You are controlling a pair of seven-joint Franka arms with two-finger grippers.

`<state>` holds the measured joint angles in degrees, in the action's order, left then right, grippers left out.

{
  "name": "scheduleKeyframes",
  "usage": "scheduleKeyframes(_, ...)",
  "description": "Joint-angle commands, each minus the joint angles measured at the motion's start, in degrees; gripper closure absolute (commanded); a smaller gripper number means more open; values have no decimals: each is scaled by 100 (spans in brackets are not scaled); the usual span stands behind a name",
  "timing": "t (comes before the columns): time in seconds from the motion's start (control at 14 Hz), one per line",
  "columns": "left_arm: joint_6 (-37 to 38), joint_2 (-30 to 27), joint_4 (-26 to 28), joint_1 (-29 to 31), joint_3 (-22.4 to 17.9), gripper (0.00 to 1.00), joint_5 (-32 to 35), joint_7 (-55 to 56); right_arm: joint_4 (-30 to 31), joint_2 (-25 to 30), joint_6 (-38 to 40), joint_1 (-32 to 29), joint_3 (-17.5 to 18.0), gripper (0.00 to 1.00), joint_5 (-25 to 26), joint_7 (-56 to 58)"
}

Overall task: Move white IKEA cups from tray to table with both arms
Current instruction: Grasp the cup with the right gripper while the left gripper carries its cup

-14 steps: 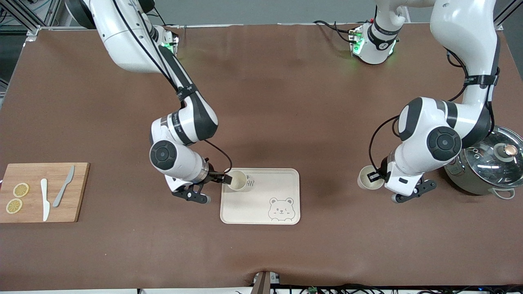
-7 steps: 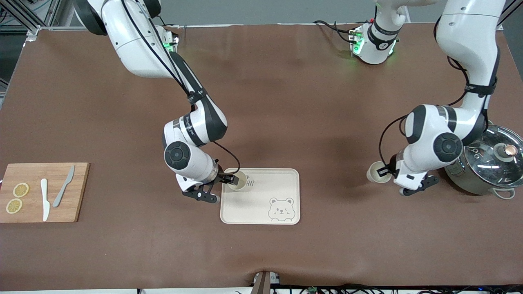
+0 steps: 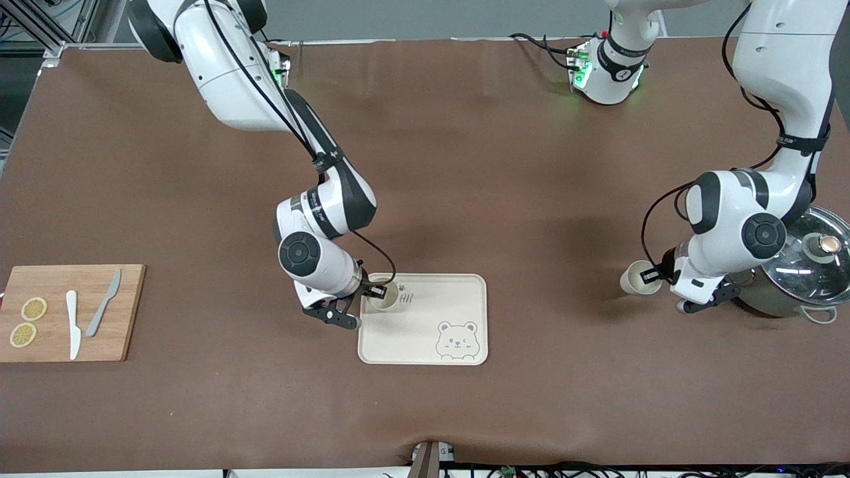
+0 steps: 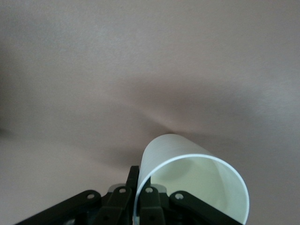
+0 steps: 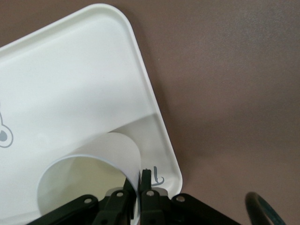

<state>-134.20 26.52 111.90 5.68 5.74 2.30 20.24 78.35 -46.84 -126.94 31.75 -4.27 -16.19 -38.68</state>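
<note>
My right gripper (image 3: 378, 293) is shut on the rim of a white IKEA cup (image 3: 385, 297). It holds the cup at the corner of the bear-printed tray (image 3: 425, 332) toward the right arm's end; I cannot tell if the cup touches the tray. In the right wrist view the gripper (image 5: 139, 182) pinches the cup wall (image 5: 89, 183) over the tray (image 5: 70, 70). My left gripper (image 3: 653, 275) is shut on the rim of the second white cup (image 3: 636, 278), beside the pot. In the left wrist view the gripper (image 4: 140, 190) pinches that cup (image 4: 187, 180), with bare brown table below.
A grey-green pot with a glass lid (image 3: 807, 265) stands at the left arm's end, close to the left wrist. A wooden cutting board (image 3: 133, 312) with lemon slices (image 3: 33, 309) and two knives (image 3: 73, 323) lies at the right arm's end.
My left arm has carried its cup toward the left arm's end of the table, closer to the pot. My right arm has shifted toward the tray; its cup stays at the tray's corner.
</note>
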Motion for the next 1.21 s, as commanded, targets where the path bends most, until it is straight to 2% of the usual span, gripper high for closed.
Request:
scheduleKeyframes(0.0, -133, -120, 175, 65, 68, 100, -151, -161, -214, -36, 108, -27, -56, 100, -121, -52)
scheduleKeyframes(0.14, -142, -76, 166, 74, 68, 100, -151, -161, -363, 78, 379, -116, -65, 100, -121, -61)
scheduleKeyframes(0.36, -133, -76, 157, 74, 68, 80, -151, -161, -566, 175, 1153, -431, -100, 100, -77, 148)
scheduleKeyframes(0.5, -133, -76, 148, 74, 68, 70, -151, -161, -147, 516, 1251, -730, -91, 100, -95, 937)
scheduleKeyframes(0.64, -133, -85, 122, 74, 77, 68, -151, -161, 345, 885, 1242, -941, -109, 100, -51, 1248)
scheduleKeyframes(0.79, -133, -120, 96, 74, 77, 48, -151, -170, 855, 1307, 1225, -1117, -109, 100, 141, 1546)
scheduleKeyframes(0.86, -133, -155, 95, 82, 77, 43, -151, -178, 1171, 1509, 1164, -1170, -109, 100, 378, 1652)
scheduleKeyframes(0.93, -133, -182, 95, 100, 77, 32, -151, -179, 1505, 1720, 980, -1258, -109, 100, 624, 1731)
scheduleKeyframes(1.0, -133, -243, 95, 109, 85, 10, -151, -179, 1908, 1931, 805, -1380, -109, 100, 783, 1880)
scheduleKeyframes(1.07, -124, -296, 95, 109, 94, 0, -151, -187, 2339, 2133, 550, -1495, -109, 100, 802, 2203)
scheduleKeyframes(1.14, -89, -383, 95, 109, 86, 0, -151, -187, 2752, 2318, 226, -1713, -109, 100, 819, 2694)
